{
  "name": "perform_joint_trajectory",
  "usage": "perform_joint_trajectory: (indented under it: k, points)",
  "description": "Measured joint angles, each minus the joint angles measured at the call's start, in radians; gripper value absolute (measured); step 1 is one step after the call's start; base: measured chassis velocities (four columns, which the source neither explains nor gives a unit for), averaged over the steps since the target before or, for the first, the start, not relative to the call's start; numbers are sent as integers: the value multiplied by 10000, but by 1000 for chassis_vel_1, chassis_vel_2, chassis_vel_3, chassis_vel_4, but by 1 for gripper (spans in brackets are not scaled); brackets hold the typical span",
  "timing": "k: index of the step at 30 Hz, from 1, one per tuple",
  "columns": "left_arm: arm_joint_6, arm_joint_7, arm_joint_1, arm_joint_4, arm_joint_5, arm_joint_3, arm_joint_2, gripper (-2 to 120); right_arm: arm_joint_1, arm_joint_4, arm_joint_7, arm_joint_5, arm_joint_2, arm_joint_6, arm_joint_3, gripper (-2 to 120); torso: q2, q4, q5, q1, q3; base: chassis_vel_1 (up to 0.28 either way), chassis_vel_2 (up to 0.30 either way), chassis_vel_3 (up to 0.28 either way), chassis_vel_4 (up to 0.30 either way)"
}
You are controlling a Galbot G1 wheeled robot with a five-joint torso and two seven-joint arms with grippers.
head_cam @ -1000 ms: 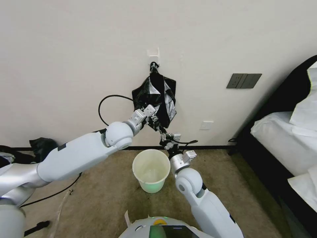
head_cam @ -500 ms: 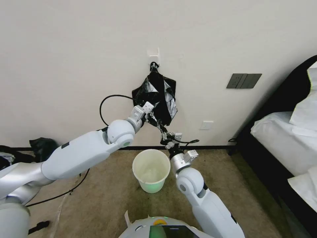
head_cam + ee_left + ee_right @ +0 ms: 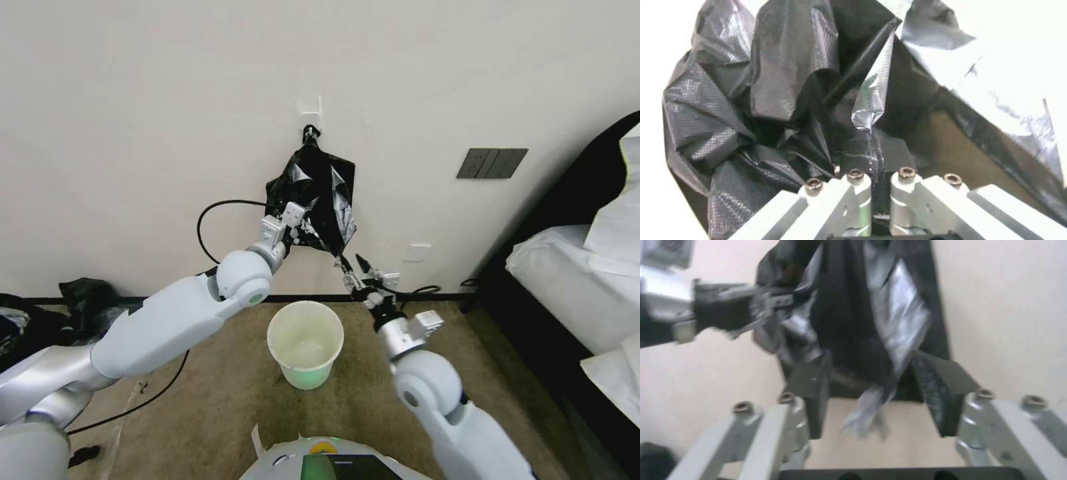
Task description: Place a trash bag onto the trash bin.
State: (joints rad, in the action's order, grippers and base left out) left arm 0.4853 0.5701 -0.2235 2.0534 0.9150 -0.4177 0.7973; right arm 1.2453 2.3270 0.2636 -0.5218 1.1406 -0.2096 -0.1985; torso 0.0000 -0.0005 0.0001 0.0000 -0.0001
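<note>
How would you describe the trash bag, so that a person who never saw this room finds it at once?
Look at the cream wall straight ahead, above the round cream trash bin on the carpet. From a small white hook hangs the trash bag: thin, glossy black, wrinkled film, pinched by the left claw. Unlike the dark heap on the floor, it hangs.

Left claw (image 3: 878,156): fingers pressed together, pinching a fold of the trash bag (image 3: 773,83). Bag: black, glossy, crinkled film, bunched above the fingers.
</note>
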Motion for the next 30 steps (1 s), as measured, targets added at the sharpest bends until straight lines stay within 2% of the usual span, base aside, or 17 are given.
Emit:
perform_joint_trajectory:
  k: [3,5,9,10,12,14,16,18,20,21,24,26,28,30]
  points:
    - [-49,-7,-100,132,-17,80,-33,0,-973,-300,-67,-456,-299,-320,-303,65,0,3,1,0,1,0,0,0,0]
    - [-50,-10,-131,179,-19,87,-72,0,-1290,-463,-68,-580,-348,-402,-262,68,0,5,1,0,1,0,0,0,0]
    - [-50,-29,-314,368,-24,136,-276,0,-2949,-1567,-93,-735,-467,-595,518,86,0,8,-1,0,1,0,0,0,0]
    - [-50,-29,-314,368,-24,136,-276,0,-2949,-1567,-93,-735,-467,-595,518,86,0,8,-1,0,1,0,0,0,0]
    - [-50,-34,-400,447,-32,161,-349,0,-3899,-2529,-102,-654,-327,-484,1056,96,0,9,-1,1,1,0,0,0,0]
    - [-50,-35,-424,464,-37,169,-349,0,-4001,-2634,-109,-627,-299,-450,1109,98,0,9,0,0,2,0,0,0,0]
    - [-47,-39,-607,555,-82,256,-304,0,-4568,-3346,-49,-452,-70,-149,1400,100,0,6,-2,1,2,0,0,0,0]
    - [-47,-40,-639,564,-90,272,-296,0,-4644,-3459,-8,-439,-26,-89,1442,99,0,6,-1,1,2,0,0,0,0]
    - [-45,-52,-777,617,-131,363,-287,0,-4827,-3729,128,-414,43,9,1561,88,0,5,-3,1,2,0,0,0,0]
    - [-45,-52,-777,617,-131,363,-287,0,-4827,-3729,128,-414,43,9,1561,88,0,5,-3,1,2,0,0,0,0]
    - [-45,-115,-903,666,-140,488,-360,0,-4833,-3791,267,-407,40,112,1595,75,0,3,-2,0,2,0,0,0,0]
    - [-45,-125,-926,668,-140,515,-371,0,-4824,-3784,294,-411,35,122,1595,71,0,4,-1,1,2,0,0,0,0]
    - [-48,-141,-975,669,-143,565,-381,0,-4768,-3708,388,-431,8,196,1593,59,0,5,-2,0,1,0,0,0,0]
    - [-50,-148,-988,669,-145,577,-381,0,-4728,-3666,430,-435,-14,245,1590,57,0,4,-2,1,1,0,0,0,0]
